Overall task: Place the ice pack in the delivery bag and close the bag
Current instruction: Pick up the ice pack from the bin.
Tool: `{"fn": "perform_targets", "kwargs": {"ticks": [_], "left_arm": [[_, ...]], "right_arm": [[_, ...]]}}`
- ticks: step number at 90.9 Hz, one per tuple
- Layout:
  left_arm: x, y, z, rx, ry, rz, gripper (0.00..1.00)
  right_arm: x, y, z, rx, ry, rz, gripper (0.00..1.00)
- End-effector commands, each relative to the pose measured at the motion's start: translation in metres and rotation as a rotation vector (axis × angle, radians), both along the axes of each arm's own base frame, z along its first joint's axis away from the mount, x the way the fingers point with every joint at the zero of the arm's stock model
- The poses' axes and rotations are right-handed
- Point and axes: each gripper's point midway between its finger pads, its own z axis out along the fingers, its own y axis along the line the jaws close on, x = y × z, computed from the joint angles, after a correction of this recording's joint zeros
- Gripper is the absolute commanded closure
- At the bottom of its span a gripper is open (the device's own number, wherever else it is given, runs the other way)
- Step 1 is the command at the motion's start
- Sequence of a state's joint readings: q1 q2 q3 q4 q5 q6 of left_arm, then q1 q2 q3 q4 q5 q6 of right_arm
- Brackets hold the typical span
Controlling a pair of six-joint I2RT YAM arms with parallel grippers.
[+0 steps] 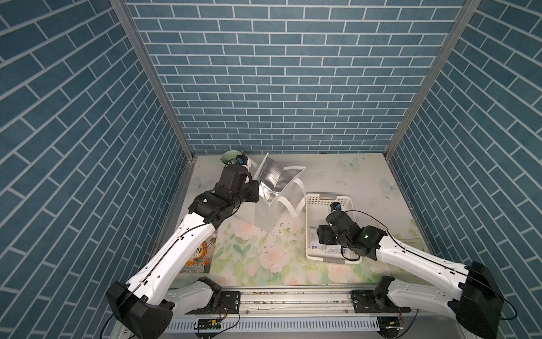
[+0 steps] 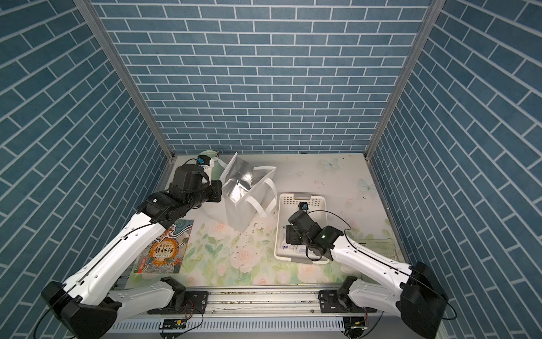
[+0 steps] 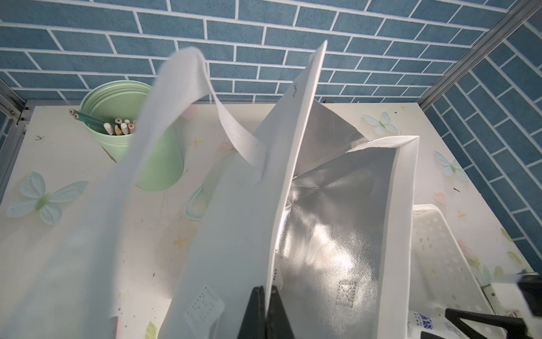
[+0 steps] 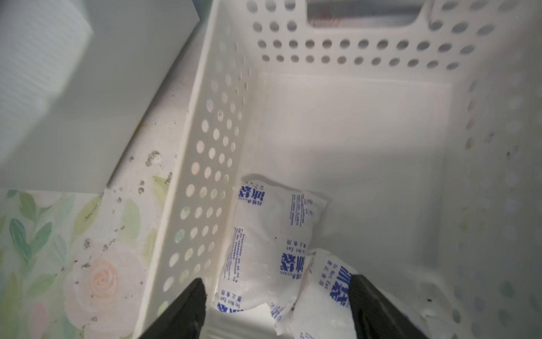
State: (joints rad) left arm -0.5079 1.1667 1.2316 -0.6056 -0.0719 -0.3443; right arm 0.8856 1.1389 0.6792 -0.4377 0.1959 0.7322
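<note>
ice pack (image 4: 264, 243): we see it flat on the floor of the white basket (image 4: 352, 73), against the basket's 9 o'clock wall, toward the 6 o'clock end.
long axis: runs 12 to 6 o'clock, parallel to that wall; a second pack (image 4: 322, 296) touches its 6 o'clock end.
right gripper (image 4: 278, 302): jaws spread wide over both packs, nothing pinched.
delivery bag (image 1: 265, 214): stands at 10 o'clock from the basket, foil-lined mouth open upward.
left gripper (image 3: 266, 293): we see it pressed together on the bag's rim.

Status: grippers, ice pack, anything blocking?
Left gripper jaws shut on delivery bag rim, mouth open. Right gripper jaws open over two ice packs in basket, none gripped. Nothing seen across bag mouth.
</note>
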Motion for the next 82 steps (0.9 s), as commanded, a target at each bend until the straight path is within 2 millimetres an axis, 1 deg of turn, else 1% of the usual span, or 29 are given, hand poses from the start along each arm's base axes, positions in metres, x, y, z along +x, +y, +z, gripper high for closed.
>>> {"fn": "perform_targets", "kwargs": {"ticks": [1, 11, 17, 37, 45, 54, 63, 72, 82], "left_arm": [[-0.004, 0.003, -0.001, -0.011, -0.001, 0.004, 1.0], [-0.004, 0.003, 0.0, -0.015, -0.002, 0.004, 1.0], [-0.005, 0.003, -0.001, -0.013, 0.002, 0.003, 1.0], [-0.005, 0.003, -0.002, -0.015, 0.002, 0.003, 1.0], [-0.004, 0.002, -0.004, -0.016, 0.004, 0.002, 1.0], [-0.003, 0.0, -0.005, -0.019, 0.008, -0.003, 1.0], [-0.003, -0.002, -0.003, -0.026, 0.005, -0.008, 1.0], [-0.002, -0.002, -0.004, -0.026, 0.006, -0.008, 1.0], [-0.003, -0.001, -0.005, -0.025, 0.009, -0.007, 1.0]], "right_arm": [[-0.011, 0.015, -0.015, 0.042, 0.087, 0.02, 0.21], [-0.013, 0.025, -0.023, 0.034, 0.105, 0.045, 0.22], [-0.013, 0.028, -0.028, 0.024, 0.113, 0.05, 0.23], [-0.006, 0.016, -0.046, -0.075, 0.106, -0.005, 0.25], [0.0, 0.019, -0.049, -0.088, 0.096, -0.009, 0.24], [0.008, 0.024, -0.053, -0.097, 0.085, -0.019, 0.21], [0.016, 0.024, -0.061, -0.127, 0.09, -0.038, 0.19], [0.023, 0.024, -0.064, -0.142, 0.082, -0.053, 0.19], [0.027, 0.021, -0.07, -0.151, 0.085, -0.057, 0.19]]}}
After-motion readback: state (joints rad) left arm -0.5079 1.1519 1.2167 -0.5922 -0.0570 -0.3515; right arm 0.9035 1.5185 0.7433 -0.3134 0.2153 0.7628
